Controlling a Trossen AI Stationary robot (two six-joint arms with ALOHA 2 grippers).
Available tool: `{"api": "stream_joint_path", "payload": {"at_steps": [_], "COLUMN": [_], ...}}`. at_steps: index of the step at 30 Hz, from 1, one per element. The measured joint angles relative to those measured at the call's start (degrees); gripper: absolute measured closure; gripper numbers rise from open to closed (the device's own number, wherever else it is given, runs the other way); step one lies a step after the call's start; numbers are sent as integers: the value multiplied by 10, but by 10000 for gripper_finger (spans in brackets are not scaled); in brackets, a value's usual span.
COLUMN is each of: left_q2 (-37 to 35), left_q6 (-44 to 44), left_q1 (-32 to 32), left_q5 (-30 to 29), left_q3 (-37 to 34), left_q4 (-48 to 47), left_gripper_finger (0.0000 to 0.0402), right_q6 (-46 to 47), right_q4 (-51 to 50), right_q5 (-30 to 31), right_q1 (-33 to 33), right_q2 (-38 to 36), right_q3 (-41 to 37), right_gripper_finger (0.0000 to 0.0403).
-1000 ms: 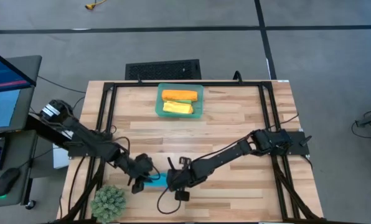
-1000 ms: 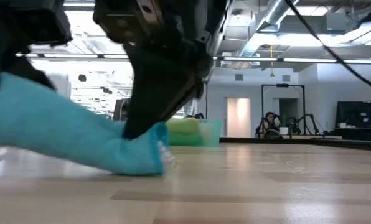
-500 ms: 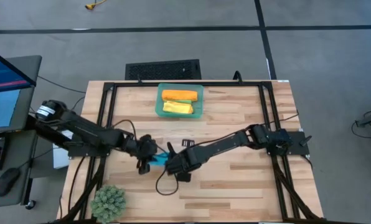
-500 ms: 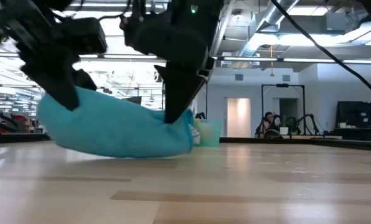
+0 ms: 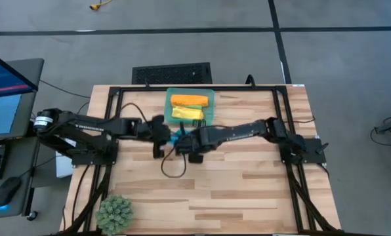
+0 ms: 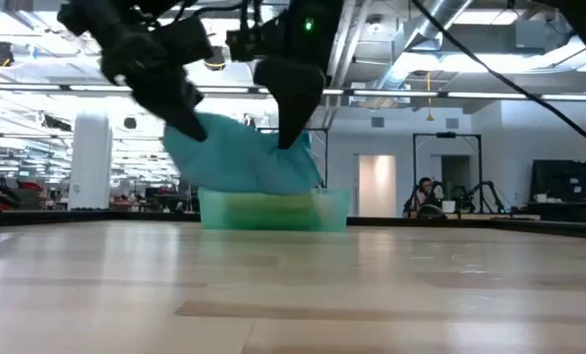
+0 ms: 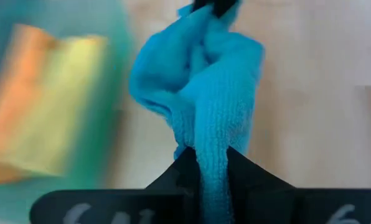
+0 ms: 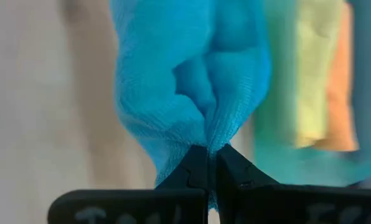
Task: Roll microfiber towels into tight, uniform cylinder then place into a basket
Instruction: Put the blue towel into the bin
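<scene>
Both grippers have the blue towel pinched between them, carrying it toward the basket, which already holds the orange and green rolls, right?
Yes, and yellow too: the basket holds an orange roll, a green roll and a yellow roll, as the high view shows. Both grippers, left and right, do pinch the blue towel.

You can't see most of the blue towel (image 5: 176, 137) from above; both arms cover it. In the wrist views the basket (image 7: 120, 93) and its orange towel (image 8: 339, 87) and yellow towel (image 8: 310, 81) are blurred, with edges cropped.
</scene>
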Motion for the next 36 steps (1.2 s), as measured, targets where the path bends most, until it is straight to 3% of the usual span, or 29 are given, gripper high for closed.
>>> {"api": "stream_joint_path", "payload": {"at_steps": [5, 13, 18, 25, 32, 36], "left_q2": [0, 2, 42, 119, 176, 203], "left_q6": [99, 197, 240, 289, 267, 239], "left_q1": [68, 195, 251, 292, 311, 309], "left_q5": [-56, -65, -56, -74, -30, 30], "left_q3": [34, 54, 53, 54, 86, 108], "left_q4": [1, 51, 128, 203, 172, 97], "left_gripper_finger": [382, 381, 381, 381, 381, 381], "right_q6": [-68, -137, -230, -294, -307, -329], "right_q4": [-2, 35, 113, 168, 204, 176], "right_q5": [77, 167, 167, 141, 90, 8], "right_q1": [-50, -142, -184, -231, -254, -247], "right_q2": [-18, -33, -32, -30, -30, -30], "right_q3": [0, 2, -6, -48, -113, -119], "right_gripper_finger": [384, 384, 384, 384, 384, 383]}}
